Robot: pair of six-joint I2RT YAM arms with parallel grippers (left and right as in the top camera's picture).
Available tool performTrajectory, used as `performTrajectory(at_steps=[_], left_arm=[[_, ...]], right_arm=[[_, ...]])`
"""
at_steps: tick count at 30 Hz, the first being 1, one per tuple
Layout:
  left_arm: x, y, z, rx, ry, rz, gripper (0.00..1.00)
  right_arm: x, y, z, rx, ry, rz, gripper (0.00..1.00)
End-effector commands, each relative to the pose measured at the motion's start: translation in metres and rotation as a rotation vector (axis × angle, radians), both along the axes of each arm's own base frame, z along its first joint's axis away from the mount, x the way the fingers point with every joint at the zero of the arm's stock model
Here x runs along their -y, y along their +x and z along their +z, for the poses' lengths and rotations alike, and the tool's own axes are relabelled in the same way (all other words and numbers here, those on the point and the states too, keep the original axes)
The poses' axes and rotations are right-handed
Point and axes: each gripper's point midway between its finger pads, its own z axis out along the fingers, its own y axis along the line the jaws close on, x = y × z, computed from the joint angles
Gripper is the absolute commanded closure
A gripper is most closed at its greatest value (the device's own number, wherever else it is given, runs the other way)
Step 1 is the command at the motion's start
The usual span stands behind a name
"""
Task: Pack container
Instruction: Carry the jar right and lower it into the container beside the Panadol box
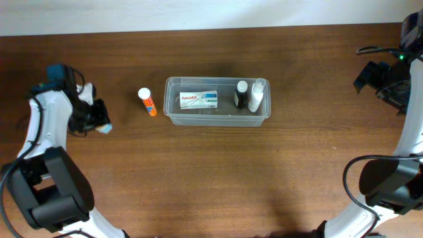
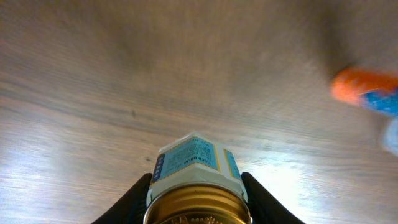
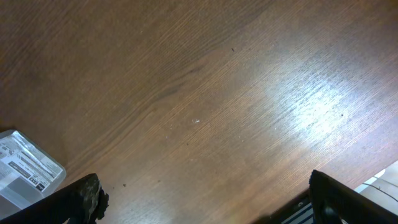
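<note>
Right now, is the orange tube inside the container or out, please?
Out: the orange tube lies on the table left of the container.

This looks like a robot test bench in a lab-like room, not a home. A bare, dark wood-grain table point(image 1: 211, 178) fills the overhead view, with a pale wall point(image 1: 198, 13) along 12 o'clock. The left arm point(image 1: 49, 112) stands at 9 o'clock and the right arm point(image 1: 413, 125) at 3 o'clock, with black cabling point(image 1: 367, 49) beside it. At the centre, a clear container point(image 1: 173, 118) holds a Panadol box point(image 1: 199, 100).
</note>
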Motion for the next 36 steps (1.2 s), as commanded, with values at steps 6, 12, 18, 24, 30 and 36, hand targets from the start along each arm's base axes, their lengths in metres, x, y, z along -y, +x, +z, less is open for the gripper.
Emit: performTrajectory(at_steps=[6, 12, 18, 24, 30, 36], left_arm=[[0.021, 0.055, 0.114, 0.267, -0.077, -0.071, 0.64], [0.077, 0.073, 0.178, 0.404, -0.079, -0.208, 0.64], [0.174, 0.074, 0.21, 0.489, -0.108, -0.425, 0.64], [0.251, 0.062, 0.198, 0.464, -0.095, -0.567, 0.64], [0.298, 0.057, 0.157, 0.371, -0.061, -0.653, 0.64], [0.324, 0.057, 0.104, 0.244, -0.084, -0.662, 0.64]], right_arm=[[0.0, 0.0, -0.002, -0.003, 0.002, 0.005, 0.02], [0.0, 0.0, -0.002, -0.003, 0.002, 0.005, 0.02], [0.0, 0.0, -0.002, -0.003, 0.002, 0.005, 0.02], [0.0, 0.0, -0.002, -0.003, 0.002, 0.005, 0.01], [0.0, 0.0, -0.002, -0.003, 0.002, 0.005, 0.02], [0.0, 0.0, -0.002, -0.003, 0.002, 0.005, 0.02]])
